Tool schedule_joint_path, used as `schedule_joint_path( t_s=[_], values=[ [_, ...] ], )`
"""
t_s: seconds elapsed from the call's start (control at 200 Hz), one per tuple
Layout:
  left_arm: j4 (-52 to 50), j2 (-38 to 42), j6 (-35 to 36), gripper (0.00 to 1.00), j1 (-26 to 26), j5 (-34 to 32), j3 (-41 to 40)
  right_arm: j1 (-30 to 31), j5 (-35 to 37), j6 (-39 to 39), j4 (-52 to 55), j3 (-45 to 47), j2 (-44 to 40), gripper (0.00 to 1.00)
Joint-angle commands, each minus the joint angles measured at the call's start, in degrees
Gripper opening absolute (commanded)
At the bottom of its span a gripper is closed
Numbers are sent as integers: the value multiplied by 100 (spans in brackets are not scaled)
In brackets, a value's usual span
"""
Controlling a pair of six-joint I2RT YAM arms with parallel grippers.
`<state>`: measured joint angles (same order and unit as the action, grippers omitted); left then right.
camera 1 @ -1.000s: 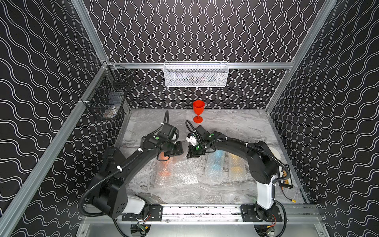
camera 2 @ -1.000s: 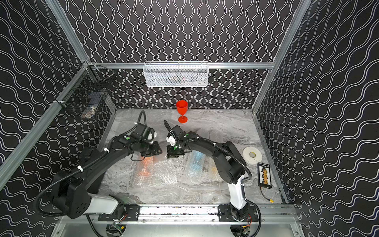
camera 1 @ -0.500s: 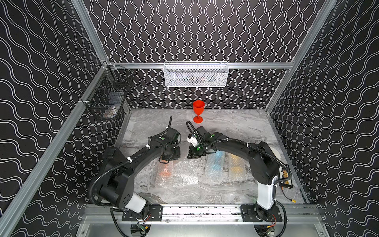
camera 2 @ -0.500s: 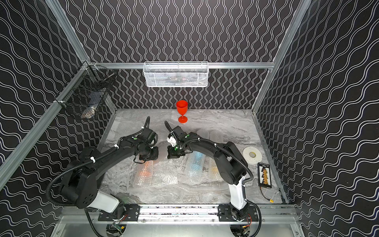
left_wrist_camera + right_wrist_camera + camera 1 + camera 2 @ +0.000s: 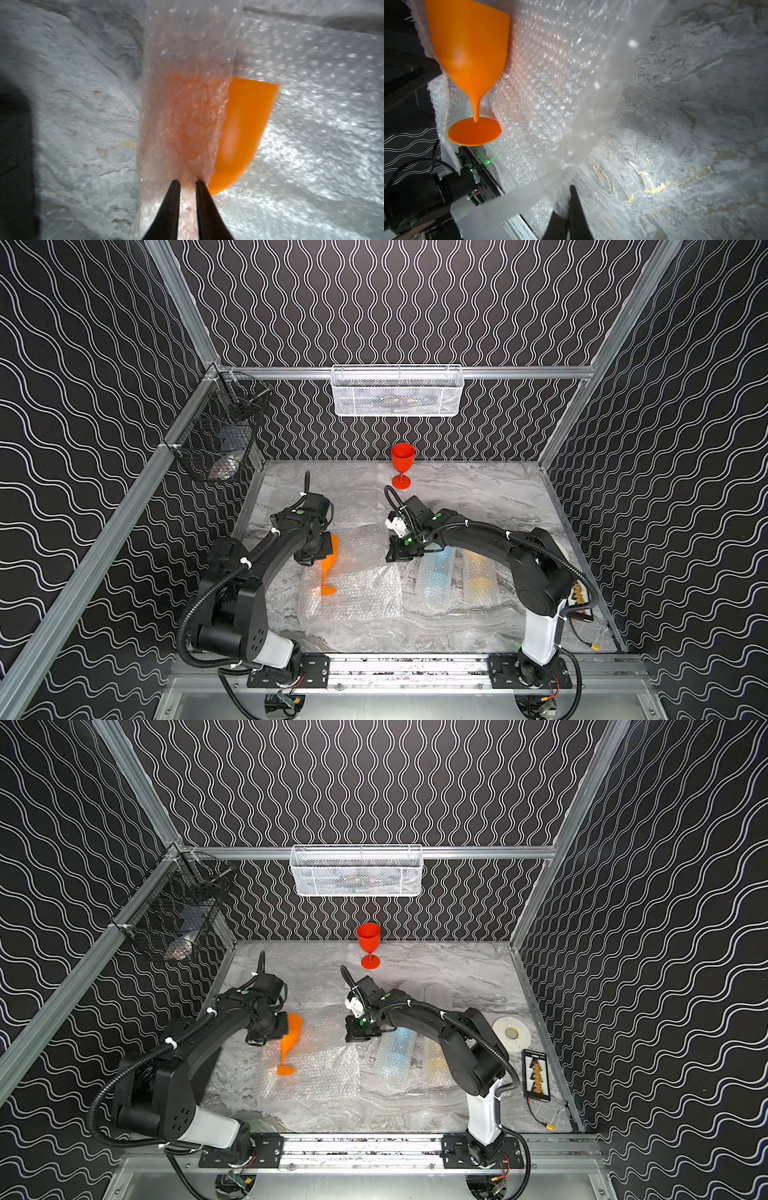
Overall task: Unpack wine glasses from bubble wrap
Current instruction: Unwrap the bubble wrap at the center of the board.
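Your left tool (image 5: 187,181), nearly shut, pinches the wrap (image 5: 187,52) at one edge and your right tool (image 5: 566,205), fully shut, holds the other, spreading it so the orange glass (image 5: 330,558) lies bare on the worktop's (image 5: 478,497) left half.

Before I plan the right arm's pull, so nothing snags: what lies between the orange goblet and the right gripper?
Only bubble wrap, in both top views, stretching from the orange goblet to the right gripper.

Looking steeply down from high at the front in both top views — whole bench (image 5: 498,493) shared. Pressed close from each wrist, low over the bubble wrap (image 5: 550,83) — orange goblet (image 5: 249,124) shared.
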<state>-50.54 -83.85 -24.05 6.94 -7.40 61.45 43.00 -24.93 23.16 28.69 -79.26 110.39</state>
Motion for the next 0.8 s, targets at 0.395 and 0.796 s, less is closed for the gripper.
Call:
schedule_joint_path(
  t_s=[0.395, 0.796],
  values=[
    [158, 235, -100, 24, -101, 419, 158, -3, -109, 40, -135, -36, 140, 5],
    [616, -66, -670, 20, -763, 101, -425, -3, -126, 13, -192, 14, 229, 7]
  ],
)
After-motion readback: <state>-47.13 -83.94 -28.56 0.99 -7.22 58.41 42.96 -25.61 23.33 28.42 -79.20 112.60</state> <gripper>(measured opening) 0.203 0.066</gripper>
